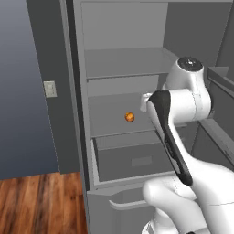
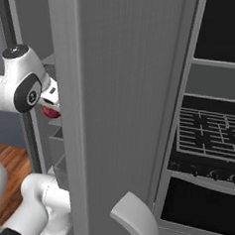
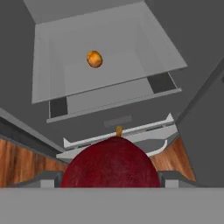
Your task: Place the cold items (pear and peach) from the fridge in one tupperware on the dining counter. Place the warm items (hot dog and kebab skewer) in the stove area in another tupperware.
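A dark red pear (image 3: pixel 109 164) with a short brown stem sits between my gripper's (image 3: pixel 109 180) two fingers, which are shut on its sides, just in front of the open fridge. From the right base view the pear (image 2: pixel 51 113) shows as a red patch under the hand, beside the fridge door. A small orange peach (image 1: pixel 130 117) lies alone on the middle fridge shelf (image 1: pixel 114 125), and in the hand view the peach (image 3: pixel 94 58) lies well beyond the pear. The hot dog, kebab skewer and tupperware are out of view.
The fridge door (image 2: pixel 119 114) stands open close on my right, its handle (image 2: pixel 135 217) jutting out low. A drawer (image 1: pixel 132 157) sits under the peach's shelf. A stove (image 2: pixel 210 136) with grates stands right of the fridge. Wood floor (image 1: pixel 41 201) lies at lower left.
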